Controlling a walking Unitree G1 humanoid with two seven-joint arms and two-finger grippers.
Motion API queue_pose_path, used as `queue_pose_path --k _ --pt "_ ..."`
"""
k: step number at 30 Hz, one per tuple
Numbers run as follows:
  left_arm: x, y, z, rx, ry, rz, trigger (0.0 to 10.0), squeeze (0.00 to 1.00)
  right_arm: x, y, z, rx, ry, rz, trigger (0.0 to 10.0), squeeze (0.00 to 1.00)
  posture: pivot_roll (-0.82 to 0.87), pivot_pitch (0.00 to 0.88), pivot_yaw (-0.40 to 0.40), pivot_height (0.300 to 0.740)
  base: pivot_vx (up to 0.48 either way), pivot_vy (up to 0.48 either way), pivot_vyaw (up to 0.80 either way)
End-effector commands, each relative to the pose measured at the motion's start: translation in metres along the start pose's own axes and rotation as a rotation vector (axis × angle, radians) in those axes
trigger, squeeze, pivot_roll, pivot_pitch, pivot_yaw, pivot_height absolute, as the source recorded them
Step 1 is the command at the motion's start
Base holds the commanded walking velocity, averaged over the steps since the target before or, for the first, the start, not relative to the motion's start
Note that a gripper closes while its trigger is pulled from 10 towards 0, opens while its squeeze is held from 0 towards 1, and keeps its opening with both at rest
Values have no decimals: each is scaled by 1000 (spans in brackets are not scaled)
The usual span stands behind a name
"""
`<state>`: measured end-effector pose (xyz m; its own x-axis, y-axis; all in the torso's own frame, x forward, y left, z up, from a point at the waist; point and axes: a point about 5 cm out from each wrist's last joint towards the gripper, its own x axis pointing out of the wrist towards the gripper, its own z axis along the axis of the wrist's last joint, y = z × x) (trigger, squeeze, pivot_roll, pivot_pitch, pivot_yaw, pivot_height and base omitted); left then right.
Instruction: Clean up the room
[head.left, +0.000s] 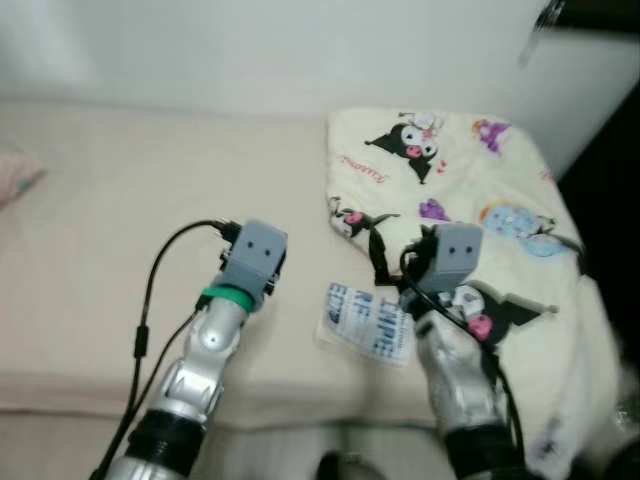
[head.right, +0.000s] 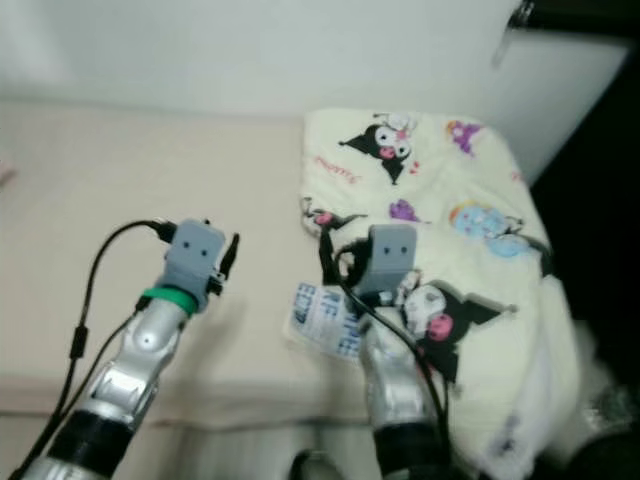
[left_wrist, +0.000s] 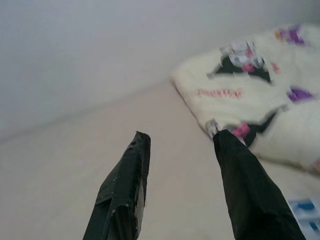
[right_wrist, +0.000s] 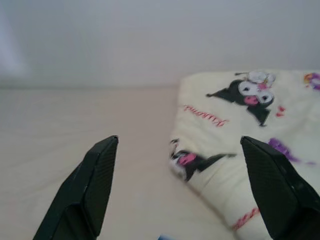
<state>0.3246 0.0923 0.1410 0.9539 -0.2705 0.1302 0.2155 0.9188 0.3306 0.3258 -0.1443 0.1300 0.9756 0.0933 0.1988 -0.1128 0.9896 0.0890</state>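
**A:** So what's the room like? Looks like a beige bed (head.left: 120, 250) against a plain white wall (head.left: 250, 50), dark gap off to the right side.

**B:** Yep. A cream blanket (head.left: 470, 190) with cartoon prints lies bunched on the right half of the bed, spilling over the front edge. A white packet (head.left: 368, 322) with blue lettering lies flat just beside it, near the bed's edge.

**A:** And the grippers?

**B:** Left gripper (left_wrist: 177, 145) hovers over bare mattress, fingers spread a moderate way, holding nothing. Right gripper (right_wrist: 180, 145) is spread wide, empty too, above the blanket's left edge with the packet right under its wrist. Pink thing (head.left: 15, 175) at the far left, too blurry to tell.
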Motion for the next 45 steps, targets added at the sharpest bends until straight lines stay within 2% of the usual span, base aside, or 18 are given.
queue_pose_path --k 1,15,24,45 --pt "-7 4 -14 9 56 9 10000 0 -4 5 -7 14 22 5 10000 0 -72 33 23 736 0 0 0" --pt "-10 2 -17 9 56 -21 10000 0 -6 6 -13 12 51 7 10000 0 -73 31 23 736 0 0 0" --pt "-12 -2 -20 17 63 -50 10000 0 -9 0 -17 28 73 -28 10000 0 -82 33 27 701 0 0 0" --pt "-13 -1 -19 30 59 -60 10000 0 -13 1 -22 65 94 -30 10000 0 -79 52 37 641 0 0 0"
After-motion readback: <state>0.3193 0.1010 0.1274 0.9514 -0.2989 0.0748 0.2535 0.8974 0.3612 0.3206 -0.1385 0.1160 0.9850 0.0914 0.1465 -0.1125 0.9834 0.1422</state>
